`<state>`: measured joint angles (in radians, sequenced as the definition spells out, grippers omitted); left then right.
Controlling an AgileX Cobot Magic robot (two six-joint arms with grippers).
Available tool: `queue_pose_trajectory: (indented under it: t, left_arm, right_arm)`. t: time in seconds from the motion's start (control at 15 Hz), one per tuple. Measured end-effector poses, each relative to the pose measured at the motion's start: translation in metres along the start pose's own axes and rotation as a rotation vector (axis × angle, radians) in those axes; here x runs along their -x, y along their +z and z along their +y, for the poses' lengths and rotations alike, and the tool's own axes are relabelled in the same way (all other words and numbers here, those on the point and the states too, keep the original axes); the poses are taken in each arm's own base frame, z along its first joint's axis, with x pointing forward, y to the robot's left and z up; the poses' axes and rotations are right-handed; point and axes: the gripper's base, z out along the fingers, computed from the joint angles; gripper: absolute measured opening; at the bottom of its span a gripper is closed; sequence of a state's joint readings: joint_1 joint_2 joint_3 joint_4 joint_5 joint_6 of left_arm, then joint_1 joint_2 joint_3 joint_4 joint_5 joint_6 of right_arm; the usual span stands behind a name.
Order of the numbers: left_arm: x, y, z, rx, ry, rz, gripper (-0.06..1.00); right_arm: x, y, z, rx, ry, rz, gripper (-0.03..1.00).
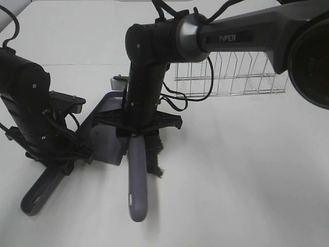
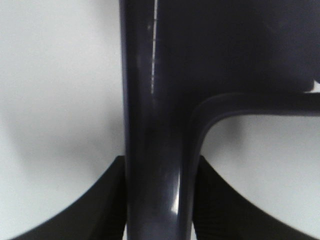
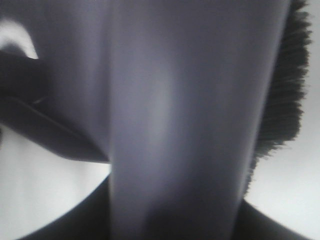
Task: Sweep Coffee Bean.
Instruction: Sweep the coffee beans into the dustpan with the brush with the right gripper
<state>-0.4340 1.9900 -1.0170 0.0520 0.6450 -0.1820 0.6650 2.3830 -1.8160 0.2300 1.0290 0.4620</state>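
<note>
My left gripper [image 1: 64, 162] is shut on the handle [image 1: 38, 194] of a purple-grey dustpan [image 1: 105, 131] that rests on the white table at centre left. In the left wrist view the handle [image 2: 155, 125] runs between the black fingers [image 2: 102, 210]. My right gripper [image 1: 138, 131] reaches across the middle and is shut on a purple-grey brush [image 1: 138, 190]. Its black bristles [image 1: 154, 157] sit at the dustpan's right side. The right wrist view shows the brush handle [image 3: 175, 125] and bristles [image 3: 285, 90] close up. The coffee beans are hidden or out of view.
A wire rack [image 1: 231, 77] stands on the table at the back right, behind the right arm. The white table [image 1: 247, 180] stretches to the right and front. A small grey piece [image 1: 119, 81] shows on my right gripper's wrist mount.
</note>
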Motion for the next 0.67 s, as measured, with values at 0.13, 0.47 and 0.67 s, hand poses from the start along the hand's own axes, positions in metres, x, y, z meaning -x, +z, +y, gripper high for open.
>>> queue_pose_trajectory:
  t: [0.13,0.47,0.67]
  left_arm:
    - [0.000,0.000,0.000,0.000,0.000,0.000,0.31]
    - [0.000,0.000,0.000,0.000,0.003,-0.002,0.31]
    - [0.000,0.000,0.000,0.000,0.004,-0.002,0.31]
  right_arm:
    - [0.007,-0.009,0.011,0.059,0.006,-0.027,0.28]
    - [0.015,-0.022,0.017,0.069,-0.017,-0.073,0.28]
    - [0.015,-0.029,0.009,-0.054,-0.069,-0.043,0.28]
